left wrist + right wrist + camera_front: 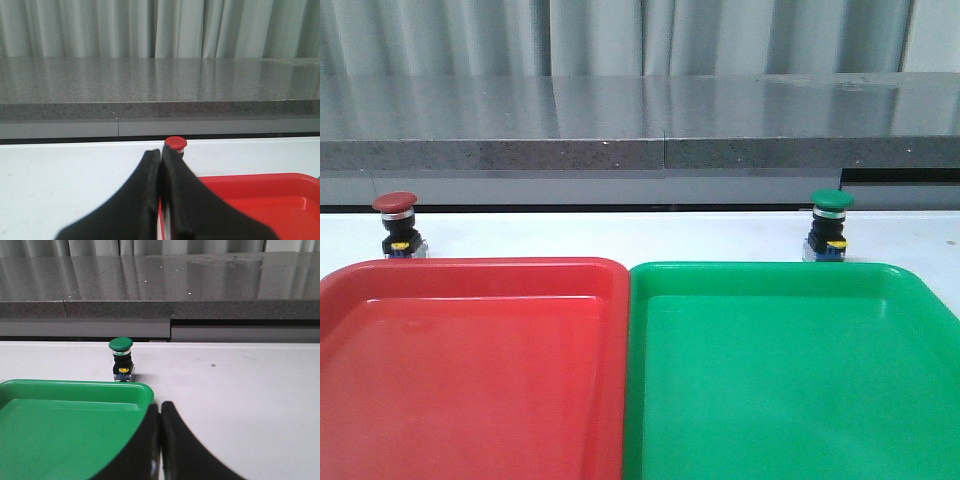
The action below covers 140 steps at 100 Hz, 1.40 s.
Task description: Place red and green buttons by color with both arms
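1. Red button (397,225) upright on worktop (620,235), just behind red tray (470,275); green button (830,222) just behind green tray (770,275).
2. Left fingers (160,159) and right fingers (160,410) clenched, grasping nothing.
3. Risks: approaching unopened, toppling a top-heavy button; clipping a tray rim; slipping off the rounded cap.
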{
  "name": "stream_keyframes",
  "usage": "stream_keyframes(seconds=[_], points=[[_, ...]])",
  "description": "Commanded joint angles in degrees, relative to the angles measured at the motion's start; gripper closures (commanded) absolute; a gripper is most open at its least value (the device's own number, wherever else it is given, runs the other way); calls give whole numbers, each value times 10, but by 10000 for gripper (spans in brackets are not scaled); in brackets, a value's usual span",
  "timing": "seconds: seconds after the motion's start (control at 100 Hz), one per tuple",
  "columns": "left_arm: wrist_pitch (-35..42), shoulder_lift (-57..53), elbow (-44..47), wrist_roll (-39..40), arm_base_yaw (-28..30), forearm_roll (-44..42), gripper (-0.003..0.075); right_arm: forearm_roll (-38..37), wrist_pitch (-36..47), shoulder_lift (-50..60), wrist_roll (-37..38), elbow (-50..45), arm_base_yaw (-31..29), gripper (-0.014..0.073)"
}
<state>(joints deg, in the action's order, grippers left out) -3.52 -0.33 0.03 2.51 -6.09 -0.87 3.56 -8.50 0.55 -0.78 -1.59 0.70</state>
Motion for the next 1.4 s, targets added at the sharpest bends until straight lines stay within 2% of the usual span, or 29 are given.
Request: stream_keyframes(seconds=[0.0,0.52,0.64,0.82,1.14,1.39], points=[[44,-17,25,0,1,2,739,0,47,13,-1,8,-3,660],[44,-17,22,0,1,4,739,0,47,13,-1,8,-3,660],[35,-13,-1,0,1,31,739,0,47,13,-1,8,-3,660],[-54,39,-92,0,1,48,739,0,47,13,-1,8,-3,660],[-247,246,-329,0,1,49,739,0,47,13,-1,8,-3,660],[-333,384,-447,0,1,51,739,0,47,13,-1,8,-3,660]])
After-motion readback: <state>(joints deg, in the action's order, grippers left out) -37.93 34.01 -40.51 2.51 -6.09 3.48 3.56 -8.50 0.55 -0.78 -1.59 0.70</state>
